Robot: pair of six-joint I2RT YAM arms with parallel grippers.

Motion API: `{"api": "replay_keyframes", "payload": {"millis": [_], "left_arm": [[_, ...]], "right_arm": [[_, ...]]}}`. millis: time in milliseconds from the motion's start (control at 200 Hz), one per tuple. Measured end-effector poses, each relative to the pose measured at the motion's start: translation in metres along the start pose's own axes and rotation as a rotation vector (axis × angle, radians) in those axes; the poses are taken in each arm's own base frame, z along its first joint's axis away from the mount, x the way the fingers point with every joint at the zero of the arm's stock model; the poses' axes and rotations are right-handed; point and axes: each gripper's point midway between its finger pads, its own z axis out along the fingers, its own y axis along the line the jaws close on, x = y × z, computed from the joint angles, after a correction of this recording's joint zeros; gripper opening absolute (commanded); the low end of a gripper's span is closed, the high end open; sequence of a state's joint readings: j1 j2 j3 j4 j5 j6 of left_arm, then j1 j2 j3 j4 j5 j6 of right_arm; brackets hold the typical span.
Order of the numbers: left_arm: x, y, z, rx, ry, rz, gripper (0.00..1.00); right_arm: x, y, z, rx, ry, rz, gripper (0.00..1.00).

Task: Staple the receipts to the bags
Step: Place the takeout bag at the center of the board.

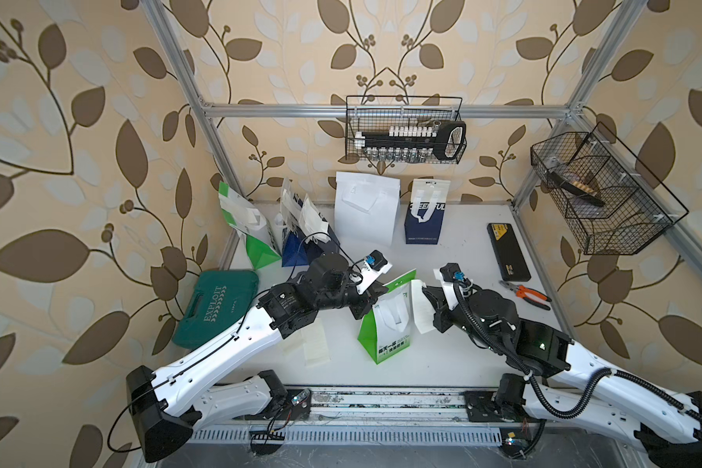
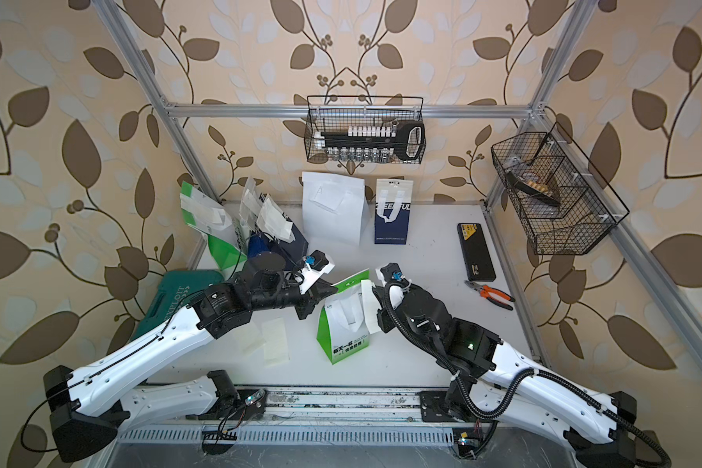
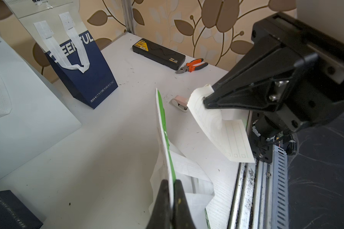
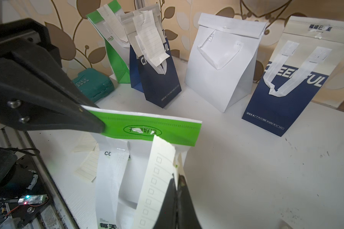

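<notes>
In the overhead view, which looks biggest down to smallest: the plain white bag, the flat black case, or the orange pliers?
Largest to smallest in a top view:
plain white bag
black case
orange pliers

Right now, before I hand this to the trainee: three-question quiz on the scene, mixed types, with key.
1. True or false: the left gripper and right gripper are both shut.
2. Which pinches the green top fold of the green-and-white paper bag? A left; B right; C neither.
3. How many cream paper receipts lie loose on the white table?
Key: 1 true. 2 A; the right holds another cream receipt. 3 two.
</notes>
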State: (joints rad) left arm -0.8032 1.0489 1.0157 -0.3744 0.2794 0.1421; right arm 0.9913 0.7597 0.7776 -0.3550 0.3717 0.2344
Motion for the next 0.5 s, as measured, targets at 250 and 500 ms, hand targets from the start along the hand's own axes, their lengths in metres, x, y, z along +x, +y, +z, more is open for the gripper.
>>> {"api": "replay_keyframes", "payload": {"millis": [250, 500], "left_arm": [[0.009, 0.002, -0.002, -0.014, 0.016, -0.027, 0.4], [0.013, -0.001, 0.0, 0.002, 0.034, -0.036, 0.44]], "right_arm": [[0.008, -0.003, 0.0, 0.007, 0.013, -0.005, 0.0], [0.015, 0.012, 0.003, -0.046, 0.044, -0.027, 0.0]]}}
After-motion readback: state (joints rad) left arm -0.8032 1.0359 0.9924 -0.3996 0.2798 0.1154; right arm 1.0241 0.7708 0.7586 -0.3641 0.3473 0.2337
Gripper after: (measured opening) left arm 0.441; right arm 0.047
